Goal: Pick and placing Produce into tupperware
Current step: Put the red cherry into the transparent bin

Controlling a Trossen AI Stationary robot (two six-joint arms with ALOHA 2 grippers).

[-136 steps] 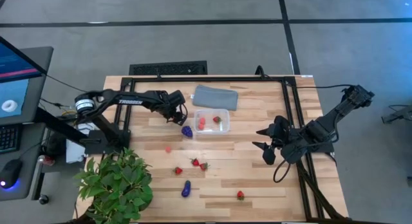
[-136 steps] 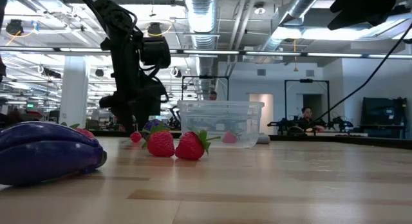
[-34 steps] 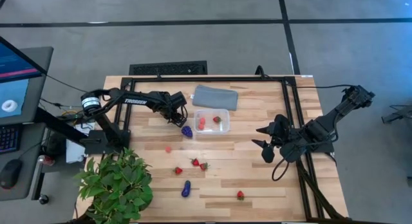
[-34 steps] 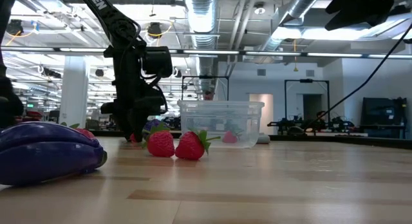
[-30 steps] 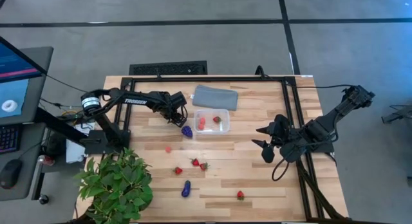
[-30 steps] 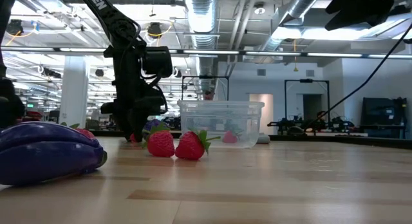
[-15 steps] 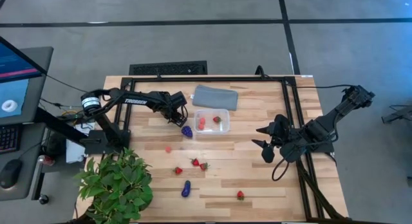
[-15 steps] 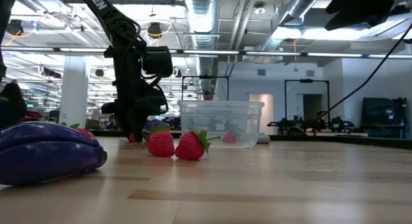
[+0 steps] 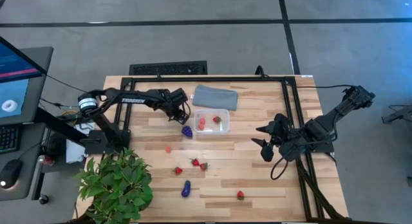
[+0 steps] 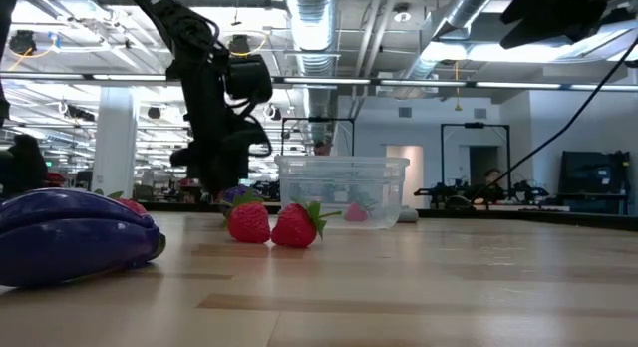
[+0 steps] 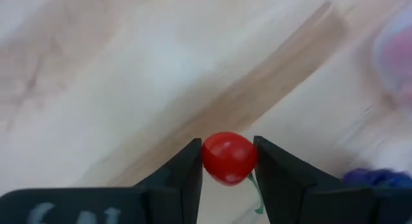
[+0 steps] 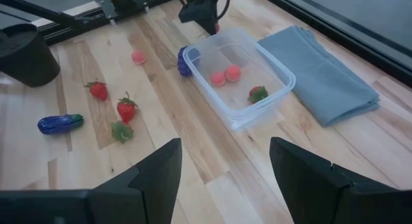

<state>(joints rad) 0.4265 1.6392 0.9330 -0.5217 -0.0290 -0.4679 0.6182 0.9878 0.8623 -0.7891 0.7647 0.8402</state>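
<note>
From where I stand at the low end of the table, a dark purple piece (image 10: 70, 232) lies nearest, then two strawberries (image 10: 269, 224) side by side, and behind them the tupperware (image 10: 341, 190), clear, with three fruits inside (image 12: 233, 74).

The left gripper (image 11: 228, 163) is clamped on a small red fruit (image 11: 229, 157), which sits between its two fingers, and it hangs just beside the tupperware's left side (image 9: 212, 121), near a second purple piece (image 9: 187, 130). I think the good way now is to carry the fruit over the rim before opening, high enough not to push the light box, and to release low so the fruit does not bounce out.

The right gripper (image 12: 222, 163) waits well apart on the right side, its fingers spread.

From above, the held fruit is covered by the left gripper (image 9: 181, 110). In the low view the arm hides it also. Which kind of fruit it is I cannot tell; only a round red shape with a bit of green shows.
</note>
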